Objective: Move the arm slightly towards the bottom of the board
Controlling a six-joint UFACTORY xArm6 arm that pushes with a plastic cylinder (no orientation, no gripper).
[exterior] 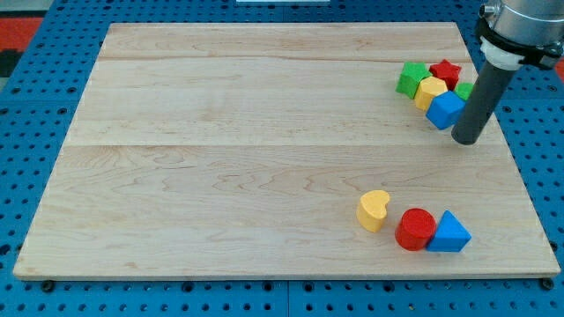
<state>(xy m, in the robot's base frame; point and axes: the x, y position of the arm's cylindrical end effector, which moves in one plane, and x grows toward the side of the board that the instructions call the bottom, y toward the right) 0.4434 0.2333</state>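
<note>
Here, well to my tip's lower left on the bench lie a yellow heart, red cylinder and blue triangle. Just left of my tip cluster a green block, yellow block, red star and blue cube, which it touches. There are no jaws.

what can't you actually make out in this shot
- Camera view: a second green block is mostly hidden behind my tip's rod and the blue block; its shape cannot be told.
- Whether my tip touches the blue block is unclear; they overlap in this view.
- The arm above the rod is cut off by the view's top and right edges.
- The red star is partly covered by the yellow block.
</note>
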